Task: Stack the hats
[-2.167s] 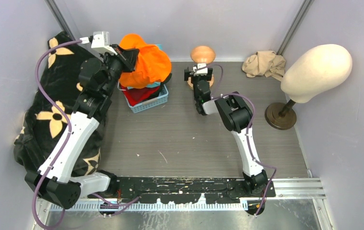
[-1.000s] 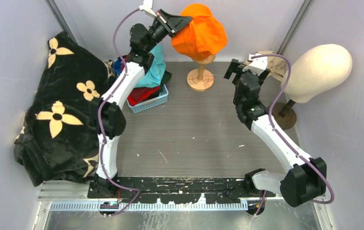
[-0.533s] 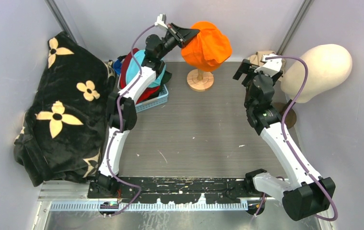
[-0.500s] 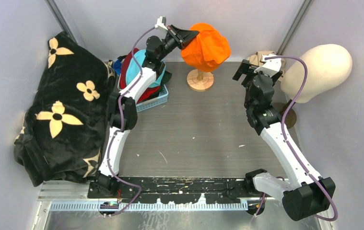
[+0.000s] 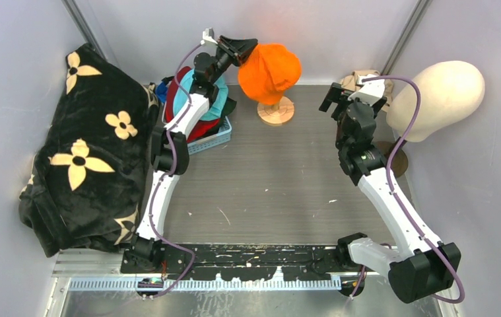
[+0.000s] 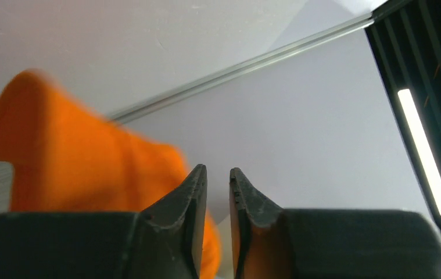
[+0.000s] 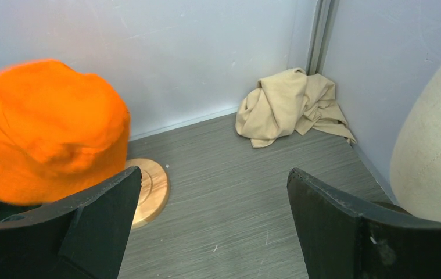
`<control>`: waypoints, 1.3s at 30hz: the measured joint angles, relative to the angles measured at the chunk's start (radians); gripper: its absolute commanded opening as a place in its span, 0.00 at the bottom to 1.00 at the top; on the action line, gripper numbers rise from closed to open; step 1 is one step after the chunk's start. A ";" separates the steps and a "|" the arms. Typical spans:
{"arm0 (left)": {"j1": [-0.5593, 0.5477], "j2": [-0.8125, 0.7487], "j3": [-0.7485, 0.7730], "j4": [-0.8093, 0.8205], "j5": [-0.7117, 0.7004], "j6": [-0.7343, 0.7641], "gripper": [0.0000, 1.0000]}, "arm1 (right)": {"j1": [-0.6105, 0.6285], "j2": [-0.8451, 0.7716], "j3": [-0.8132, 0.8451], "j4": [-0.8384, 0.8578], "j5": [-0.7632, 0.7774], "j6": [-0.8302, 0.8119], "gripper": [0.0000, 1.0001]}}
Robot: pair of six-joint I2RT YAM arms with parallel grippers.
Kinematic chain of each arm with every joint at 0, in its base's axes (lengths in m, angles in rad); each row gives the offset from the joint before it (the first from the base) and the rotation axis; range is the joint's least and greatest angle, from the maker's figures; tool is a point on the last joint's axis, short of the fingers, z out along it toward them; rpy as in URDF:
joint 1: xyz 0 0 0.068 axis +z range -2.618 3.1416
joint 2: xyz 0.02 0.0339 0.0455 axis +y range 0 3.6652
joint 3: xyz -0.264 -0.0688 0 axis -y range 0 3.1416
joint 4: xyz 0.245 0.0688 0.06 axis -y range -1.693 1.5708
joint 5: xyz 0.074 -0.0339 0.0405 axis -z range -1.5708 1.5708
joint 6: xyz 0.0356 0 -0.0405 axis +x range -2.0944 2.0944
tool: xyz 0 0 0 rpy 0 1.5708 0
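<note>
Sitting on a wooden stand (image 5: 275, 111) at the upper centre of the overhead view, the orange hat (image 5: 270, 69) has the left gripper (image 5: 246, 47) just beside it, jaws barely parted, holding nothing. The right gripper (image 5: 346, 90) gapes wide, empty.

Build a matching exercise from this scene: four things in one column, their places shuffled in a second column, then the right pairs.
Things:
1. orange hat
2. beige rag
3. cream head form
4. blue basket

Places:
a. crumpled in the far right corner
b. next to the black floral blanket
c. sitting on the wooden stand
d. standing upright at the right side, nearer than the rag

Pairs: 1-c, 2-a, 3-d, 4-b
</note>
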 measured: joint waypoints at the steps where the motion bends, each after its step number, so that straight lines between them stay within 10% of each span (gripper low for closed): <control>1: 0.002 0.002 0.003 0.000 -0.005 -0.003 0.45 | 0.000 0.002 0.000 0.000 0.000 0.000 1.00; 4: 0.010 0.002 0.004 -0.002 -0.010 -0.018 0.59 | -0.002 0.009 0.000 -0.002 -0.002 -0.002 1.00; 19: 0.068 -0.293 -0.388 -0.117 0.003 0.148 0.58 | -0.005 0.036 0.000 -0.021 -0.066 0.014 1.00; 30: 0.026 -0.851 -0.465 -0.871 -0.232 0.805 0.55 | -0.004 0.069 0.000 -0.057 -0.231 0.050 1.00; 39: -0.103 -0.859 -0.518 -1.200 -0.584 1.142 0.52 | -0.004 0.074 0.005 -0.070 -0.304 0.071 1.00</control>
